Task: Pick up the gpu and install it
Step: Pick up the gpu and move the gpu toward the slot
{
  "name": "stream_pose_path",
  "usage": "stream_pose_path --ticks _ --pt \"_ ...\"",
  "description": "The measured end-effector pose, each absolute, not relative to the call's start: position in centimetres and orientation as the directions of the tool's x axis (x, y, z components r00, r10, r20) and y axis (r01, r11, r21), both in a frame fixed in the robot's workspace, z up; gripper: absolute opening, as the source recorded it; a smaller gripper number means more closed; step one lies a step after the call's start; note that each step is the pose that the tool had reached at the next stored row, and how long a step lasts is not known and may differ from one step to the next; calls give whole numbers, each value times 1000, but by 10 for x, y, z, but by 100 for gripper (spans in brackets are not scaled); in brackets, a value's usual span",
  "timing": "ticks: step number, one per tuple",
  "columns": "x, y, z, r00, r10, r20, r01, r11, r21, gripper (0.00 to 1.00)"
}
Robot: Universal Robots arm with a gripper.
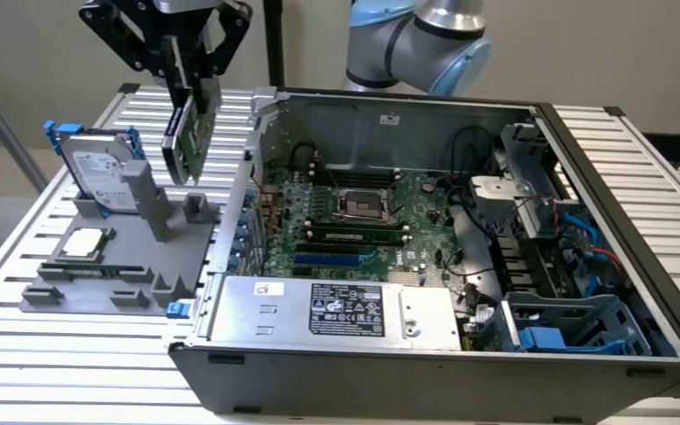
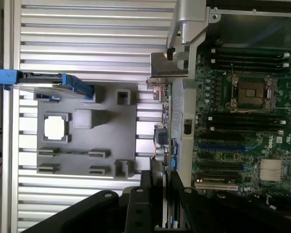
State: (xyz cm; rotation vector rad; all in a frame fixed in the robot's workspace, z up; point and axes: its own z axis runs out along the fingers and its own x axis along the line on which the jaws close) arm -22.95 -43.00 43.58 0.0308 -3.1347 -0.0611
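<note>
The gpu (image 1: 190, 133) hangs upright in the air, above the grey holder block (image 1: 116, 266) and just outside the left wall of the open computer case (image 1: 251, 159). My gripper (image 1: 187, 75) is shut on its top edge. The wrist view looks down the card edge-on (image 2: 166, 131), with the silver bracket (image 2: 169, 63) at its far end and my black fingers (image 2: 146, 196) clamped on either side. The motherboard (image 1: 352, 212) lies inside the case, with a blue expansion slot (image 1: 328, 259) near the power supply.
A silver hard drive with blue rails (image 1: 98, 173) stands in the holder block, and a CPU (image 1: 84, 243) and a RAM stick (image 1: 74, 270) rest on it. The case holds a power supply (image 1: 334, 310), cables and a blue drive cage (image 1: 565, 328). The slatted table (image 1: 33, 354) surrounds everything.
</note>
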Motion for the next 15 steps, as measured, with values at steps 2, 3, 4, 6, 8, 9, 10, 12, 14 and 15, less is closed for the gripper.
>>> stream_pose_path --ticks 2,3,4,6,8,9,10,12,14,15 --pt "-220 -431 436 -1000 -20 10 -19 999 39 27" --pt "-216 -432 436 -1000 -20 11 -19 999 39 27" --pt "-211 -432 436 -1000 -20 13 -19 999 39 27" --pt "-202 -434 436 -1000 -20 14 -19 999 39 27" --pt "-193 -435 436 -1000 -20 16 -19 999 39 27" --pt "-189 -435 436 -1000 -20 17 -19 999 39 27" --pt "-184 -435 436 -1000 -20 17 -19 999 39 27" --pt "-175 -436 436 -1000 -20 19 -19 999 39 27" --pt "-166 -437 436 -1000 -20 21 -19 999 39 27" --pt "-161 -437 435 -1000 -20 22 -19 999 39 27"
